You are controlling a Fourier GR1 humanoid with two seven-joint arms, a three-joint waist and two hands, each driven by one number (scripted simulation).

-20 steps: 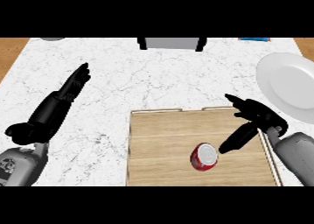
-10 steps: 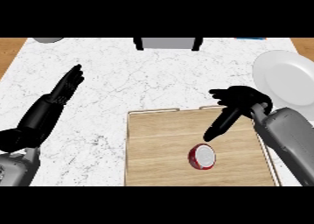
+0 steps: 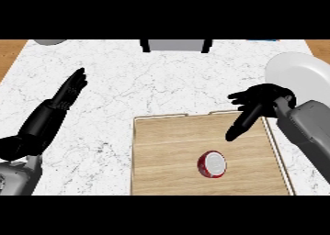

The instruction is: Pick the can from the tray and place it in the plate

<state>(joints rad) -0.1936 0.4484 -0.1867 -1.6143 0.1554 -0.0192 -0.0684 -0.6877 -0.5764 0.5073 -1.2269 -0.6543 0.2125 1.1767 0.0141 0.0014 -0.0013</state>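
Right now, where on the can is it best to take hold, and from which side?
Probably its red side wall: the can stands upright on the tray, with nothing beside it. Come from its far right, where the open right hand hovers, and close round the wall.

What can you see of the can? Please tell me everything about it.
The can is round, with red sides and a pale, metal-like top. It seems to stand upright on the wooden tray, about midway between the tray's sides. Only the tray touches it; the right robot hand is open and apart from it.
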